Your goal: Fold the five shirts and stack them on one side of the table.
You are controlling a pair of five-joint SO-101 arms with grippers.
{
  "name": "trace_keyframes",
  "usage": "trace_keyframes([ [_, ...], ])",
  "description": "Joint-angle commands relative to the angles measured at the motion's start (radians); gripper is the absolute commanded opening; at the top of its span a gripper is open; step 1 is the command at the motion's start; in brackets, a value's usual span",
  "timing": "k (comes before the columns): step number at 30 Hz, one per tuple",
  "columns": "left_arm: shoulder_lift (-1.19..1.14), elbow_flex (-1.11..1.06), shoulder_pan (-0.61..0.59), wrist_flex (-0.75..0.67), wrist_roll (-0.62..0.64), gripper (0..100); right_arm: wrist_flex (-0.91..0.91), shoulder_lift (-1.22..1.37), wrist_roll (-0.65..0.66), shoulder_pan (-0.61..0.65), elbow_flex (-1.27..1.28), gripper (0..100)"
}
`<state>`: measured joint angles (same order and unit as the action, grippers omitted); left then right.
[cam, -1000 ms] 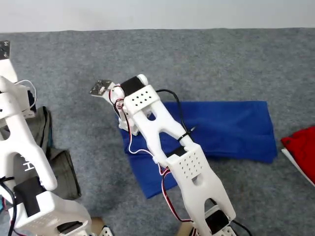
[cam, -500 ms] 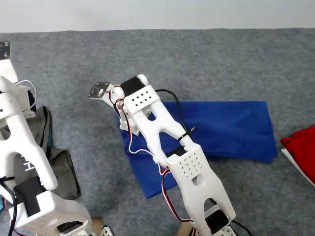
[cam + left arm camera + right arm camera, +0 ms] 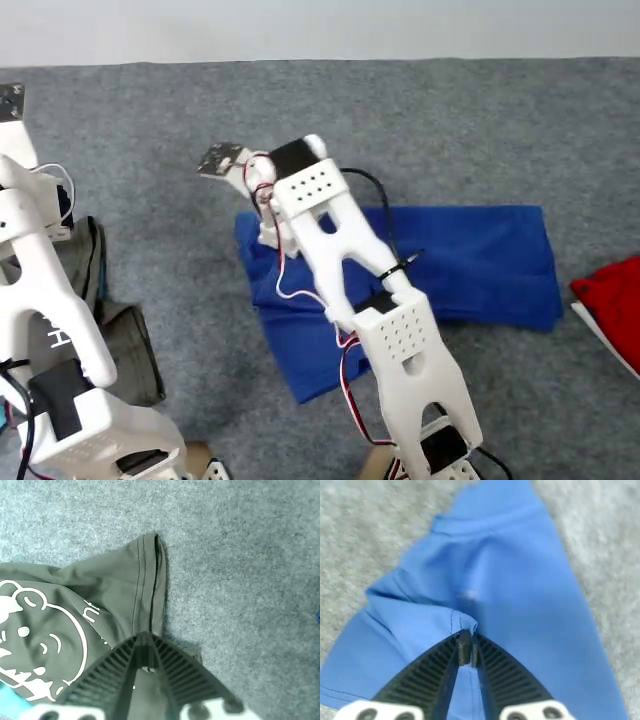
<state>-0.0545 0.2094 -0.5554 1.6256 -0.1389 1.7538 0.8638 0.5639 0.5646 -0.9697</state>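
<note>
A blue shirt [image 3: 470, 260] lies partly folded on the grey table [image 3: 450, 130], right of the middle. In the right wrist view my right gripper [image 3: 468, 647] is shut on a pinched fold of the blue shirt [image 3: 520, 580], near its left edge. From above, that gripper [image 3: 270, 228] sits over the shirt's left end. A dark olive shirt [image 3: 120, 335] with a white print [image 3: 30, 635] lies folded at the table's left side. My left gripper [image 3: 146, 639] is shut, with its tips in the air above that shirt.
A red shirt [image 3: 612, 290] lies at the right edge of the table. Bare grey table stretches along the back and between the two arms. A bit of teal cloth [image 3: 10, 700] shows beside the olive shirt.
My right arm has moved back and to the right, now pinching the blue shirt, and the shirt's left end has shifted and bunched. The left arm has kept still.
</note>
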Motion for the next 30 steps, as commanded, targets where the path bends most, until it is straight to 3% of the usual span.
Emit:
trace_keyframes([
  [1, 0.038, 0.001, 0.005, -0.015, -0.012, 2, 0.021, -0.082, 0.011, -0.058, -0.008, 1.2],
  [16, 0.038, 0.001, 0.008, -0.015, -0.011, 2, -0.177, -0.013, 0.011, -0.073, -0.006, 1.8],
  [23, 0.038, 0.001, 0.008, -0.015, -0.012, 2, -0.154, -0.016, -0.018, -0.067, -0.008, 16.5],
  [30, 0.038, 0.001, 0.008, -0.015, -0.012, 2, -0.016, -0.111, -0.066, -0.051, -0.008, 20.6],
])
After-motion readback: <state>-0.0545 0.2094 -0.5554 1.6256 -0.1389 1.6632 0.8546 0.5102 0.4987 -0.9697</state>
